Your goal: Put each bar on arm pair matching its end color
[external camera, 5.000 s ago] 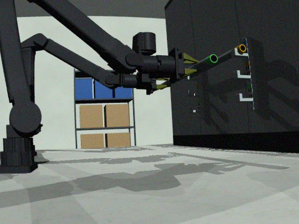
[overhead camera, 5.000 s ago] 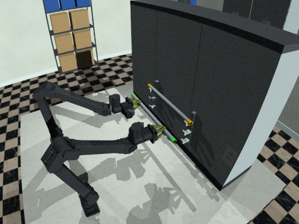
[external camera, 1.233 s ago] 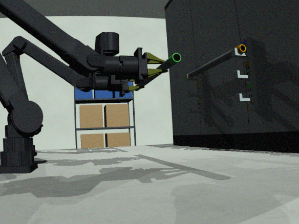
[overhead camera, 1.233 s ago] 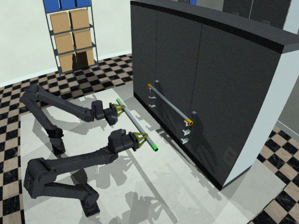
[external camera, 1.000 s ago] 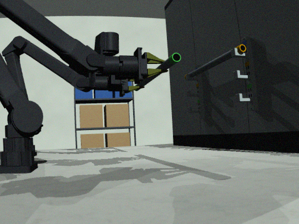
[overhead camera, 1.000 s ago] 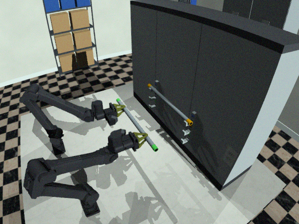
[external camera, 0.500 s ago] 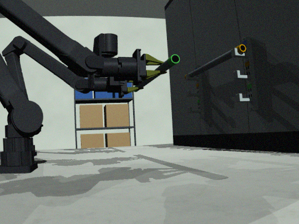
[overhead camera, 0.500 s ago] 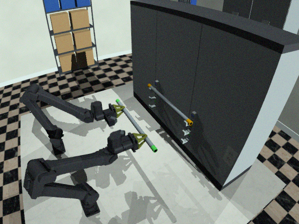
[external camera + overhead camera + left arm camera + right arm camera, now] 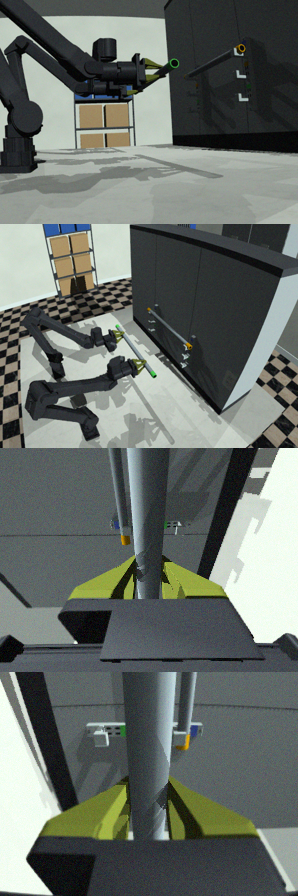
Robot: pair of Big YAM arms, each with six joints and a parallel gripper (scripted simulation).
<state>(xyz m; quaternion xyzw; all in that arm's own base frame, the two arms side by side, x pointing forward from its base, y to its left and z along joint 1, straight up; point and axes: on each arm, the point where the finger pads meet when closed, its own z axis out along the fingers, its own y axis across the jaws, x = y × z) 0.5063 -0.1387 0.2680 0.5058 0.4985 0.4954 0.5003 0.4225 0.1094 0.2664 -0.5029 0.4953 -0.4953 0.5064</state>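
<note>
Bar with green ends [image 9: 131, 346] [image 9: 169, 67] [image 9: 148, 508] [image 9: 150, 732] hangs mid-frame in the top view, off the rack, pinched by left end effector [image 9: 123, 334] [image 9: 140, 91] [image 9: 148, 560] and right end effector [image 9: 145, 363] [image 9: 164, 71] [image 9: 148, 783], with open room before the wall at right. Neither placement is finished: it belongs on the lowest rack arms [image 9: 183, 364] [image 9: 243, 99], while the orange-ended bar [image 9: 168, 327] [image 9: 214, 62] [image 9: 119, 493] [image 9: 186, 702], on the blue-labelled top pair, needs the middle one
</note>
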